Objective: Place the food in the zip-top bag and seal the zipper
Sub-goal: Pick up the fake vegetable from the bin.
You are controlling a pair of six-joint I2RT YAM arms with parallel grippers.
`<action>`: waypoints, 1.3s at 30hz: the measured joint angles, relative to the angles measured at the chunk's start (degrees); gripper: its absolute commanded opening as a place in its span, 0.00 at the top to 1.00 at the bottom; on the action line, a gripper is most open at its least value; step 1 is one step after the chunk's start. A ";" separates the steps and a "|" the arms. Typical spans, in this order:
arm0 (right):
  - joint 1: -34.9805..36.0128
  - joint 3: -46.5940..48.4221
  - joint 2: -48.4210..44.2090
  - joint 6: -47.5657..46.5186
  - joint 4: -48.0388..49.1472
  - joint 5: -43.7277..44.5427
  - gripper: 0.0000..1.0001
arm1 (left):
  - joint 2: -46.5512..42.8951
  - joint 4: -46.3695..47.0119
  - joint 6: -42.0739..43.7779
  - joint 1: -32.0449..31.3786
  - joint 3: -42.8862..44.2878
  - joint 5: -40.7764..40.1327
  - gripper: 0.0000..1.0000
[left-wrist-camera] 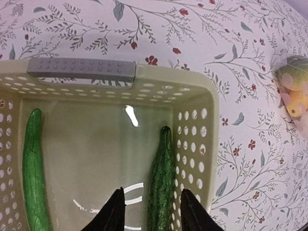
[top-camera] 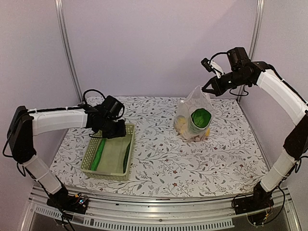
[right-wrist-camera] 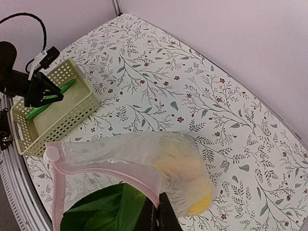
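On the left, my left tool [left-wrist-camera: 151,191] hangs over the pale green basket [left-wrist-camera: 144,87], which sits on the floral worktop [top-camera: 163,159]. Two pieces of the food lie on the basket floor, each along a side wall: the left cucumber [left-wrist-camera: 34,168] and the right cucumber [left-wrist-camera: 161,168]. In the left wrist view the tool is partly open, with one finger on each side of the right cucumber. I can see basket floor between the left finger and the cucumber, so nothing is gripped there.

Over to the right, the zip-top bag [top-camera: 192,108] stands on the worktop, well apart from the basket, with its top drawn up to my right tool [right-wrist-camera: 160,207]. That tool is closed tight, pinching the bag at the zipper [right-wrist-camera: 106,172], and the pinkish strip curves away from the fingers. Inside the bag I can make out the green bok choy [right-wrist-camera: 115,207] at the mouth and a yellow piece [right-wrist-camera: 199,204] low against the plastic. The other pieces in there are too blurred by the film for me to name.
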 measured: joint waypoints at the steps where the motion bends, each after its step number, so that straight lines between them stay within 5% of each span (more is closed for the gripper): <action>1: 0.04 -0.20 -0.07 0.00 0.02 0.00 1.00 | 0.92 0.13 -0.04 -0.09 -0.46 0.42 0.60; 12: 0.09 -1.79 -0.57 -0.17 0.07 -0.02 1.00 | 9.29 2.64 -0.59 -2.29 -2.08 4.83 0.61; 20: 0.11 -2.08 -0.59 -0.17 0.07 -0.02 1.00 | 11.87 3.65 -1.51 -2.69 -1.79 5.14 0.74; 25: 0.22 -2.19 -0.59 -0.17 0.04 0.00 1.00 | 12.48 3.96 -1.70 -2.80 -1.38 5.14 0.57; 29: 0.42 -2.21 -0.59 -0.17 0.04 0.00 1.00 | 13.31 3.76 -2.54 -2.56 -1.33 6.08 0.56; 39: 0.48 -2.93 -0.74 -0.17 0.07 -0.02 1.00 | 13.79 3.85 -5.18 -2.54 -1.40 6.05 0.90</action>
